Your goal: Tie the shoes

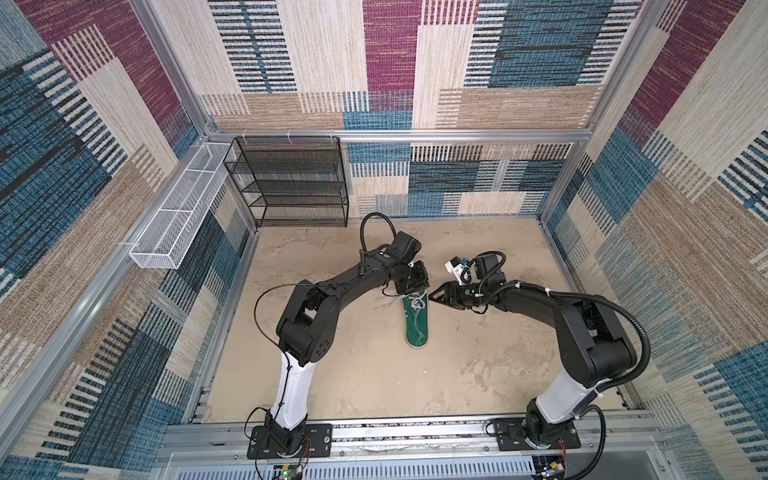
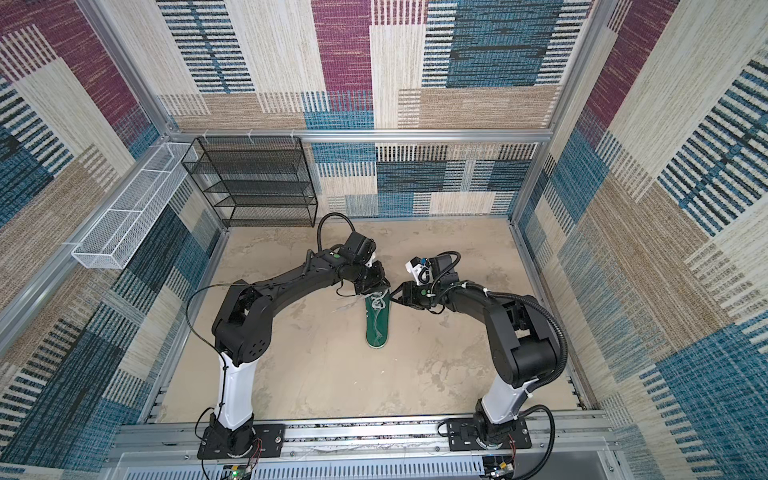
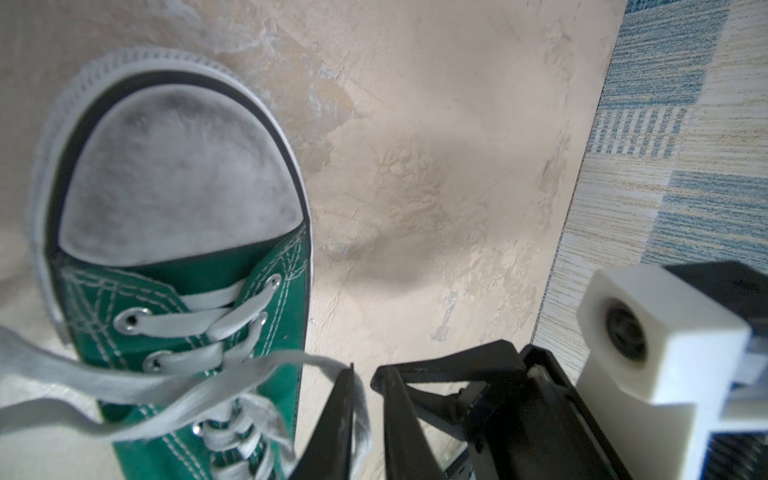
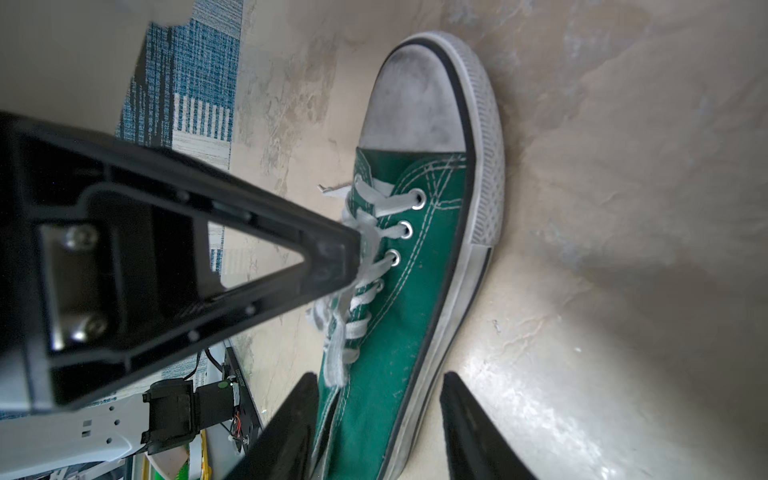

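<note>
Where the beige worktop spreads before the arms, we find the green shoe lying at its middle, well clear of every edge. The right gripper stands open just beside the shoe. The left gripper hangs at the laces, jaws nearly together around a strand; we cannot tell whether it pinches.

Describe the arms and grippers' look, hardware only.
Both black with a white lower link: left arm, right arm. Green dot near each wrist. Black corrugated conduit along the right arm; thin black wire on the left. Fingers black, triangular, open-framed. Wrist camera mount white.
</note>
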Robot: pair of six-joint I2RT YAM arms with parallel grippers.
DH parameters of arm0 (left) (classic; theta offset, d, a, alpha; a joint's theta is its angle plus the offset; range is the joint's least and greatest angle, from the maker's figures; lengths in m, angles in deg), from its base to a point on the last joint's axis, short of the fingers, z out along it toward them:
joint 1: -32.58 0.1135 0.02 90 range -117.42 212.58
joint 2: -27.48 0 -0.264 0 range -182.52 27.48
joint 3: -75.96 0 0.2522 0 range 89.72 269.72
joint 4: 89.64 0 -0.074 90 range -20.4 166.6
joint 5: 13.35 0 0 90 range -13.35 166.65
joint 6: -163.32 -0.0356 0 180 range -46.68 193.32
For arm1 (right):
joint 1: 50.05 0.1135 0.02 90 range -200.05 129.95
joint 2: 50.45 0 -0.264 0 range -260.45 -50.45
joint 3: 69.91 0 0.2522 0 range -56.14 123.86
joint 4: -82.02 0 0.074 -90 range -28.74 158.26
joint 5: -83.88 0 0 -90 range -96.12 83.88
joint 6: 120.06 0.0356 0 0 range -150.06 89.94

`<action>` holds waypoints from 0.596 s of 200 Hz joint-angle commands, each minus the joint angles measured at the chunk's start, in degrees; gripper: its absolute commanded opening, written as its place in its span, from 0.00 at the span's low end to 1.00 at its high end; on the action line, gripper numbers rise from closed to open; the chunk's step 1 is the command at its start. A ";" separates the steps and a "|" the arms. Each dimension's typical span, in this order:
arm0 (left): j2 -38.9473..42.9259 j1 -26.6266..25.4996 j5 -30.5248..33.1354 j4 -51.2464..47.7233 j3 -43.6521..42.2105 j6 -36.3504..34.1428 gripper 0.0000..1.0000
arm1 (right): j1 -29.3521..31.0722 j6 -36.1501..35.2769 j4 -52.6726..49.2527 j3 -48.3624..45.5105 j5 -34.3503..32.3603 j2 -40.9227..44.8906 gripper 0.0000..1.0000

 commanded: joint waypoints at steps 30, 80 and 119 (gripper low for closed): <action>0.73 0.87 -0.98 0.26 0.67 -1.49 0.27 | 0.33 3.11 5.00 1.85 2.59 -0.69 0.47; -0.47 1.45 -2.86 -0.01 2.60 -1.37 0.28 | 0.52 6.25 7.21 0.78 2.91 -0.82 0.55; 1.31 1.85 -1.23 -1.24 2.41 -2.65 0.28 | 0.91 7.68 8.30 1.15 3.80 -1.45 0.54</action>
